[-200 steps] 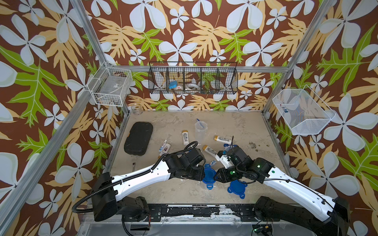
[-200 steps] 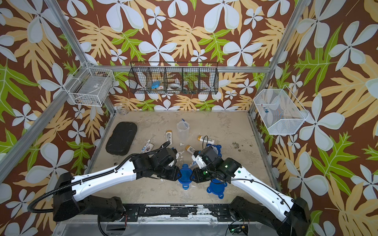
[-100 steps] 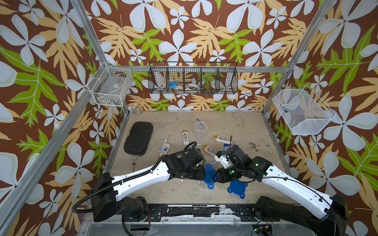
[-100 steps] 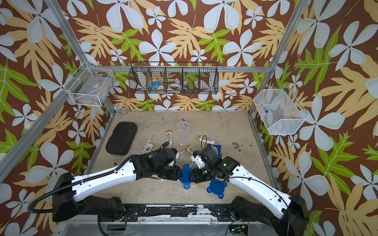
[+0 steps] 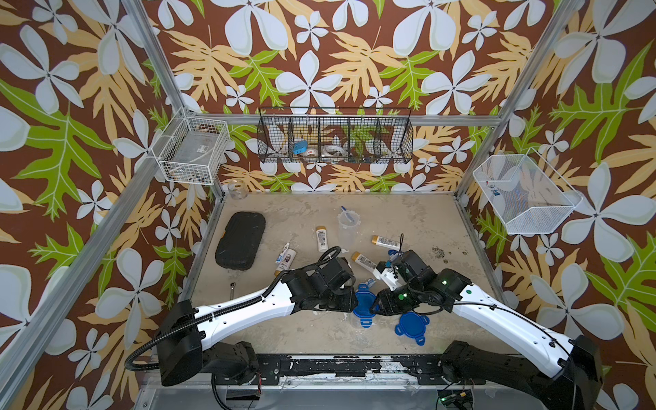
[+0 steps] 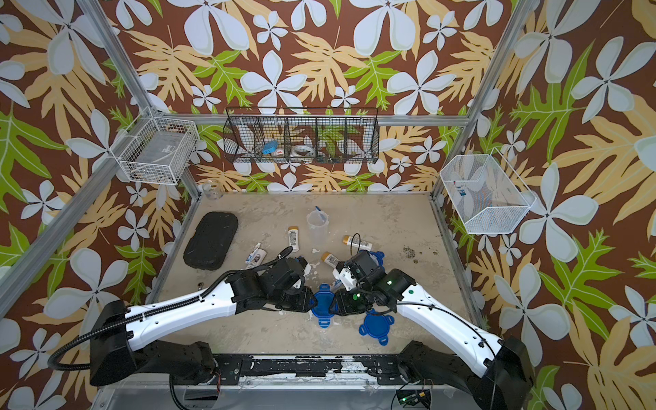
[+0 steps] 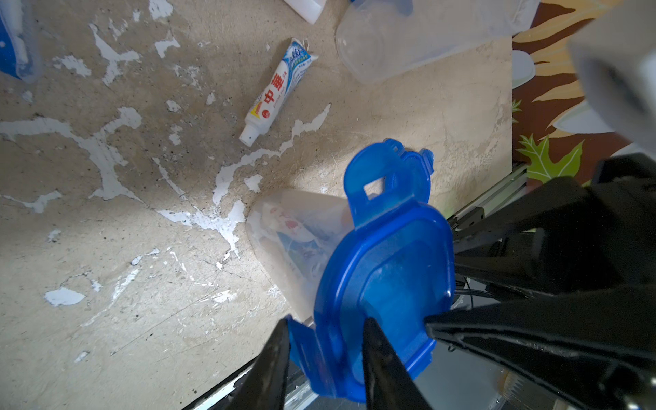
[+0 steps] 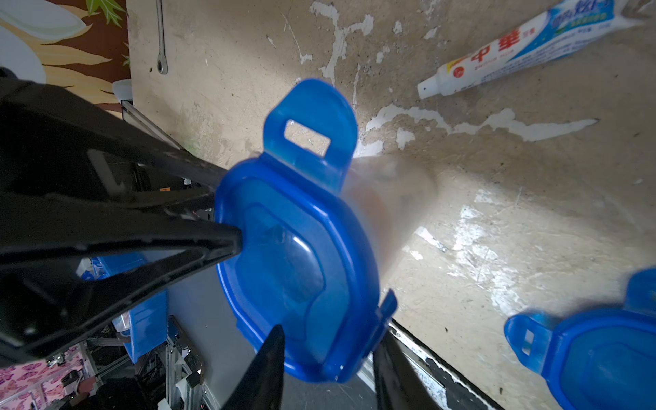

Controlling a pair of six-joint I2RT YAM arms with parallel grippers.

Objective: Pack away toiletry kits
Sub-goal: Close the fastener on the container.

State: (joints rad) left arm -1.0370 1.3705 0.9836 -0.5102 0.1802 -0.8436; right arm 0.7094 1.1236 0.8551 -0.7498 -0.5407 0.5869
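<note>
A clear cup with a blue clip lid point(image 5: 364, 301) point(image 6: 323, 301) stands upright at the table's front middle, with toiletries dimly visible inside. My left gripper point(image 7: 328, 340) point(image 5: 355, 304) pinches the lid's rim and a flared side tab. My right gripper point(image 8: 330, 348) point(image 5: 377, 306) straddles the opposite rim and folded tab, with a slight gap at the outer finger. A loose blue lid point(image 5: 411, 324) lies beside it. An open cup holding a toothbrush point(image 5: 348, 227) stands further back. Gold-capped bottles point(image 5: 322, 238) and a toothpaste tube point(image 7: 277, 92) lie around.
A black oblong case point(image 5: 241, 245) lies at the left, a small wrench point(image 5: 232, 289) near the left edge, a glass jar point(image 5: 237, 190) in the back left corner. Wire baskets point(image 5: 335, 142) hang on the walls. Another blue lid point(image 6: 376, 255) sits behind my right arm.
Both grippers stay at the lidded cup. My left jaws have narrowed a little on the lid's tab. My right jaws have eased slightly wider.
</note>
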